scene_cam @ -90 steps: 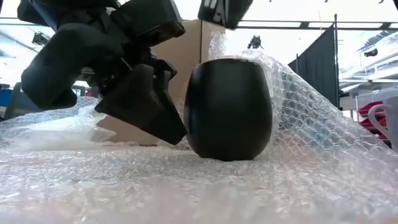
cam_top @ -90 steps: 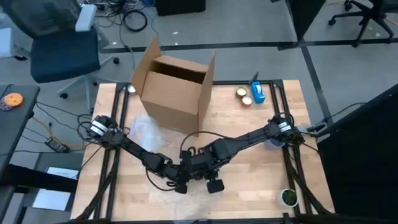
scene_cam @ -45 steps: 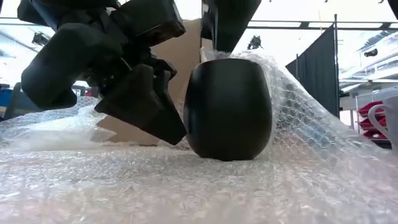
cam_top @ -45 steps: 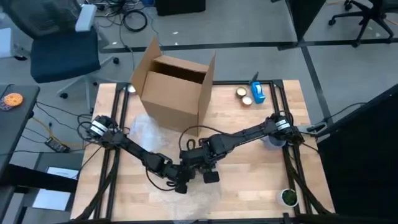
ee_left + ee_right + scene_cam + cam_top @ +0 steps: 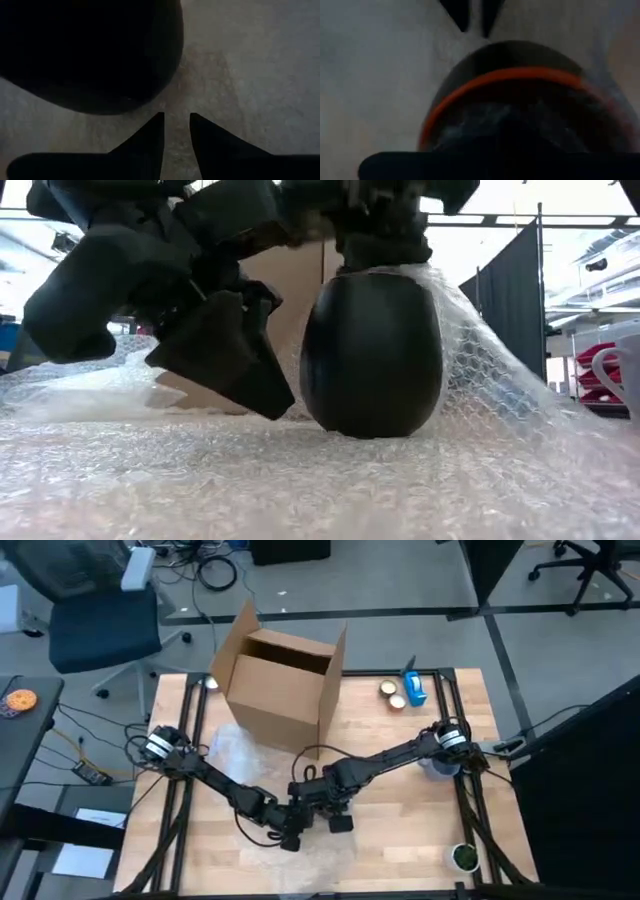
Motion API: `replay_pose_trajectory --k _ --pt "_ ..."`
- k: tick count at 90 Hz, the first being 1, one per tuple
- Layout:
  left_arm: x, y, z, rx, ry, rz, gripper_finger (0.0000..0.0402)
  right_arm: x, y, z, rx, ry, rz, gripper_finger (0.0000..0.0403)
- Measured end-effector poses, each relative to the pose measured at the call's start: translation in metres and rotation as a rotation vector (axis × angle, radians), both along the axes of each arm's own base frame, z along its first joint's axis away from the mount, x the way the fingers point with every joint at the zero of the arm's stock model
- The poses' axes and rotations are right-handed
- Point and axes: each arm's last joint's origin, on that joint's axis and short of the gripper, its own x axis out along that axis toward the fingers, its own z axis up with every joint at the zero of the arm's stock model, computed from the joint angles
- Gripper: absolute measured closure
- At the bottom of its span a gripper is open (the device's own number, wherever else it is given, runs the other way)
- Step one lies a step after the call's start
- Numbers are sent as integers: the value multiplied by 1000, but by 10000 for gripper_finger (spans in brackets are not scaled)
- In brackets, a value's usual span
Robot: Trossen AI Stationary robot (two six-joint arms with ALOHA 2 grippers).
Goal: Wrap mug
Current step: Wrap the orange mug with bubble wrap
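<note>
Matt black mug (image 5: 371,352); clear bubble wrap (image 5: 300,480), seemingly plastic.

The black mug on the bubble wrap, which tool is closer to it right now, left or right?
Right. The right tool sits directly on top of the black mug at its rim, while the left tool rests beside it on the bubble wrap.
</note>
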Motion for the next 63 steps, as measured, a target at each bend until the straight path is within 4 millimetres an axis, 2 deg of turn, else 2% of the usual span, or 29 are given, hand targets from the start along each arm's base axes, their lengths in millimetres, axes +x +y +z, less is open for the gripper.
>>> replay_pose_trajectory --k 14,32,47,63 --pt "0 0 1 3 -3 3 323 0 -2 6 -7 14 -3 403" --pt "0 0 1 4 -3 3 323 1 0 42 -6 -6 -2 403" --pt "0 0 0 4 -1 3 323 2 11 69 10 -78 12 403" --pt "0 0 0 4 0 3 323 4 24 74 42 -134 48 403"
